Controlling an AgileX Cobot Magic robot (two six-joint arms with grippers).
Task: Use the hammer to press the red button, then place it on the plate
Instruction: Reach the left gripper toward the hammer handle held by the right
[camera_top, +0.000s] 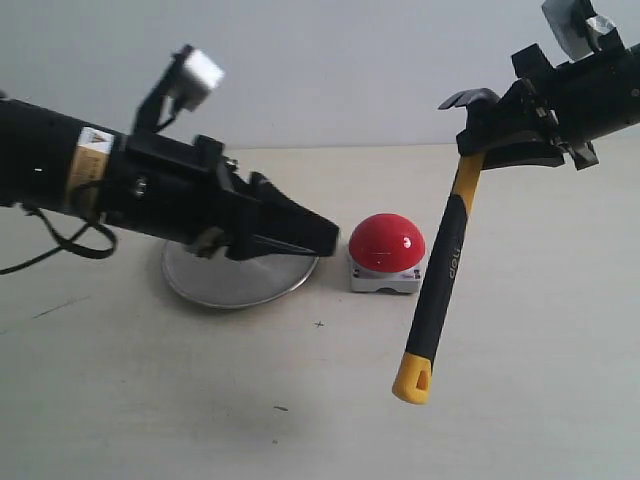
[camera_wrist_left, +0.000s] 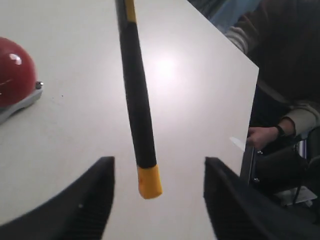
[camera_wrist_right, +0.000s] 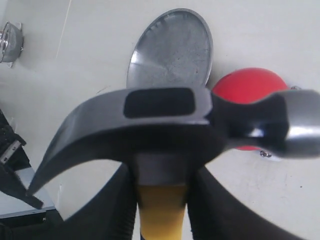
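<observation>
The hammer (camera_top: 440, 290) hangs in the air, dark head up and yellow looped end down, to the right of the red button (camera_top: 387, 242). My right gripper (camera_top: 497, 140) is shut on its handle just under the head (camera_wrist_right: 165, 125), with the fingers (camera_wrist_right: 120, 210) pressed on both sides of the yellow neck. My left gripper (camera_top: 322, 236) hovers open above the plate (camera_top: 215, 285), pointing toward the hammer's handle. In the left wrist view its gripper (camera_wrist_left: 159, 161) frames the handle's yellow tip (camera_wrist_left: 149, 182) with a gap on each side, touching nothing. The silver plate (camera_wrist_right: 172, 50) lies beside the red button (camera_wrist_right: 245, 85).
A person (camera_wrist_left: 285, 75) sits beyond the table's edge (camera_wrist_left: 252, 115) in the left wrist view. A black cable (camera_top: 60, 245) loops under the left arm. A small metal object (camera_wrist_right: 11, 42) stands far off in the right wrist view.
</observation>
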